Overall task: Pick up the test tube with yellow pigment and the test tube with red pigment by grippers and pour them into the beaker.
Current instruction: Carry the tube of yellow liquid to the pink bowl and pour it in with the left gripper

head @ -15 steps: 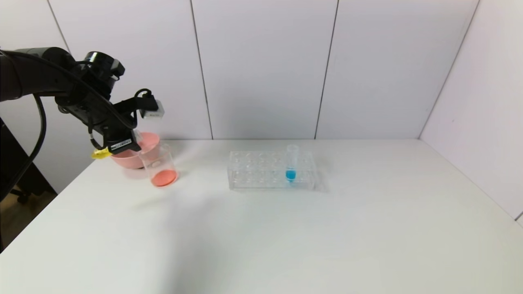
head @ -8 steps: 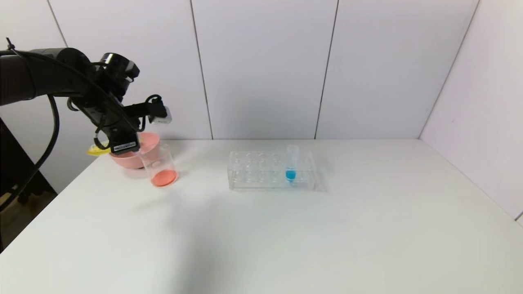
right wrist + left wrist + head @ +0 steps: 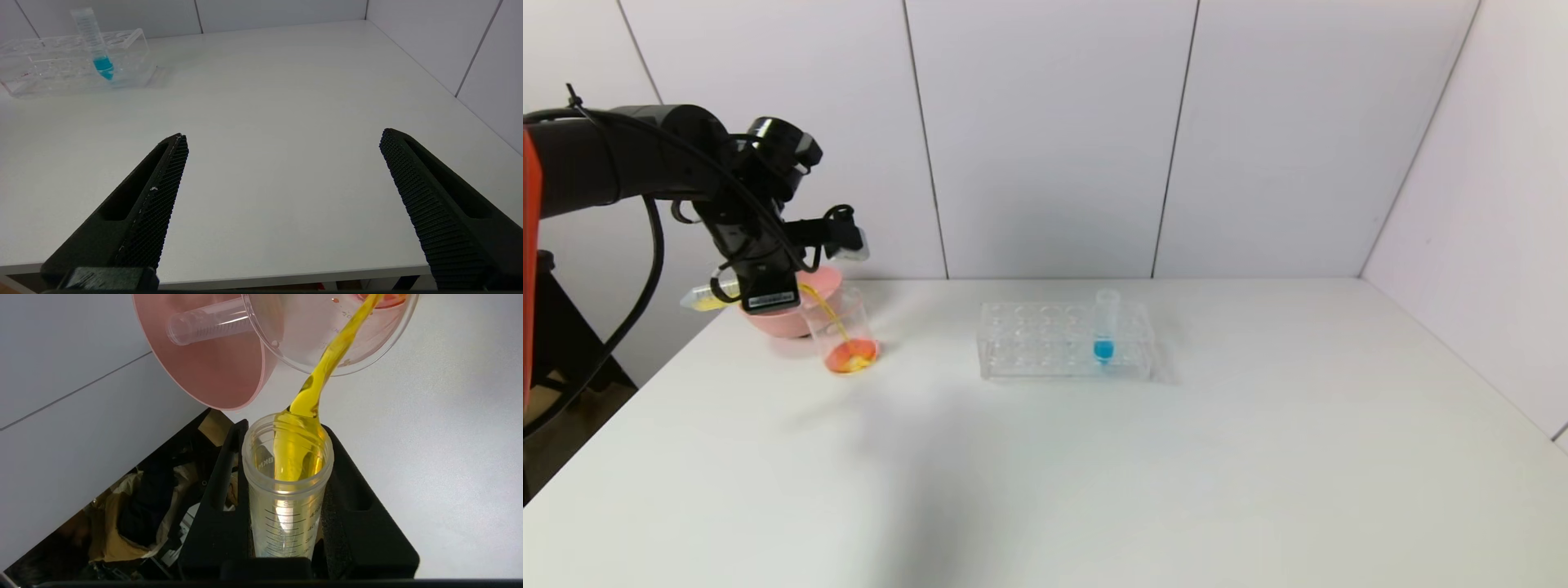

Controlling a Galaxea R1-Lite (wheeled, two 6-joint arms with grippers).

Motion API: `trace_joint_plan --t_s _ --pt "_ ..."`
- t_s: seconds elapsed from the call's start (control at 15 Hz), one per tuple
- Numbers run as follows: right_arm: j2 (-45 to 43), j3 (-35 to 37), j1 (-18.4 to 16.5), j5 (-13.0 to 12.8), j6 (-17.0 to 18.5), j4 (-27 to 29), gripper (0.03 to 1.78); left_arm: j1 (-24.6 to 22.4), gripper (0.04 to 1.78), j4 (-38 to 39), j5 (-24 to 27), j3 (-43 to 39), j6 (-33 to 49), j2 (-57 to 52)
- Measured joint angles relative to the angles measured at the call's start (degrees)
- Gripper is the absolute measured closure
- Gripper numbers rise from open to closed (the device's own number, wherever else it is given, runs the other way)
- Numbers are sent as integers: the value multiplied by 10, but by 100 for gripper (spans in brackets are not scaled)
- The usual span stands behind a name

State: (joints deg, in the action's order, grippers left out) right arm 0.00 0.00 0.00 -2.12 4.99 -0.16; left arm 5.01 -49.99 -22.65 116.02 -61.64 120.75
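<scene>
Fingers of my left gripper clamp the test tube with yellow pigment, tipped so a yellow stream falls into the beaker at ten o'clock on the table. Behind it sits the pink bowl; the tube rack with its blue tube stands near centre. My right gripper hangs wide open, empty, over the table's near edge.

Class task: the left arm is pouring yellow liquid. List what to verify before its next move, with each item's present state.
1. Left gripper clamps the yellow test tube: ok.
2. Stream lands inside the beaker: ok.
3. Beaker upright on the table: ok.
4. Yellow tube fully emptied: not ok, liquid remains.
5. Empty tube lies in the pink bowl: ok.
6. Right gripper open, away from the rack: ok.
</scene>
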Motion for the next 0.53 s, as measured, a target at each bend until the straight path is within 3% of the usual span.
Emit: trace_joint_plan --t_s 0.53 --pt "0 0 0 0 0 0 10 14 133 -5 -63 0 -6 12"
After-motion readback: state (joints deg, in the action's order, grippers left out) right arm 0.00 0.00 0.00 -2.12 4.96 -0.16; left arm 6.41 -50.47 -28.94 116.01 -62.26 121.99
